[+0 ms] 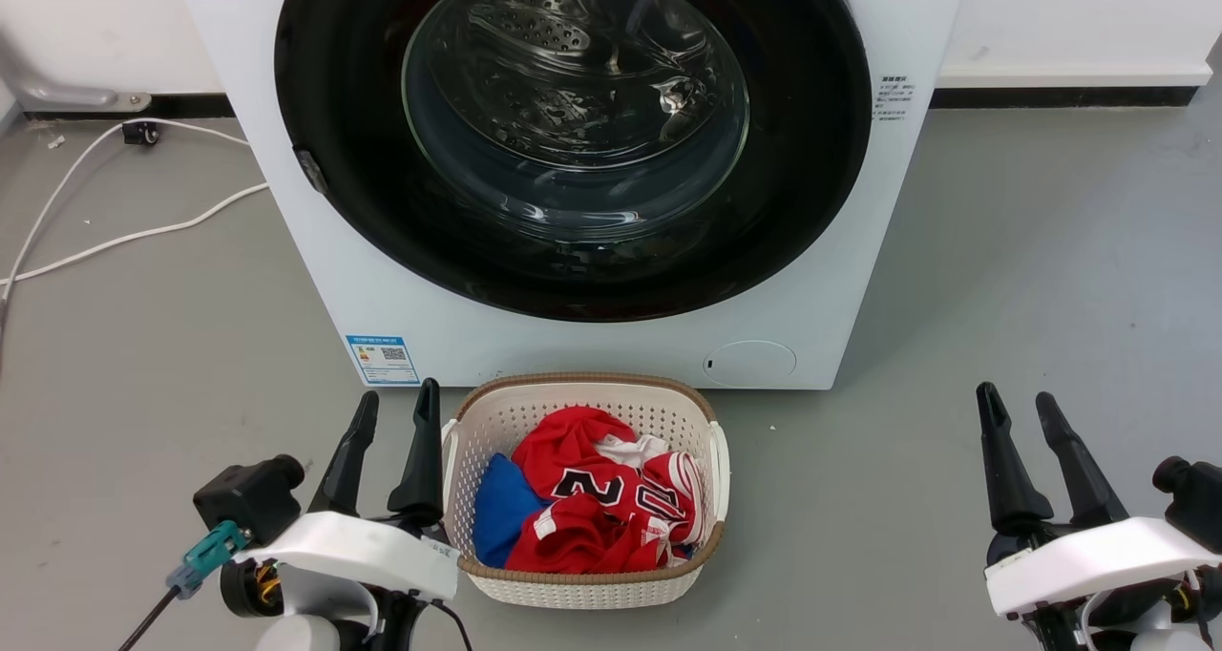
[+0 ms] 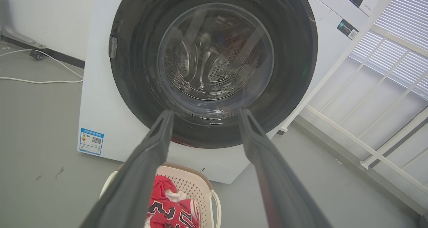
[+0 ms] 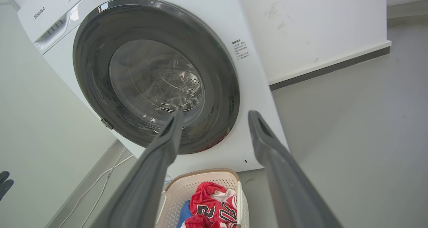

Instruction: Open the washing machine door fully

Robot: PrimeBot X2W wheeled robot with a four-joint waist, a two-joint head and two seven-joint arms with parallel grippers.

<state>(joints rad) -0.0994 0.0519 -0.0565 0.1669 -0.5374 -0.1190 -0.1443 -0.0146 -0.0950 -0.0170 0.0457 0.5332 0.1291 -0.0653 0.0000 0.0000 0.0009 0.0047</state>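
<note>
Observed from the head and wrist cameras. The washing machine door (image 1: 576,145) is shut and sits flush in the front of the washing machine (image 1: 592,350), taking up most of its width. No gap shows anywhere round the black ring.

Left gripper (image 1: 398,393): fingers parted, nothing between them, low and just beside the laundry basket (image 1: 587,380). Right gripper (image 1: 1014,393): likewise parted and empty, low on the other side, apart from the basket. Both are well short of the door.

Handling, as judged:
- The door looks rigid and fairly heavy, with a thick ring carrying a bulging glass bowl. It should swing as one stiff piece on its hinge without flexing.
- The ring is glossy, so fingers pressed flat on its face would probably slide. The glass is smooth and offers no purchase, and it should not be levered.
- A small grey tab (image 1: 306,169) sits on the ring's edge at the robot's left (the same tab shows in both wrist views). I take this for the catch side and the hinge as opposite, though no hinge is visible.
- The best hold is probably at that left edge by the tab, with a finger hooked behind the rim. Expect a firm release at the latch and free swing after it.

Risk: the basket, full of red clothing (image 1: 582,498), stands on the floor touching or almost touching the machine below the door. The door should pass above it, but an arm reaching in low may not.
</note>
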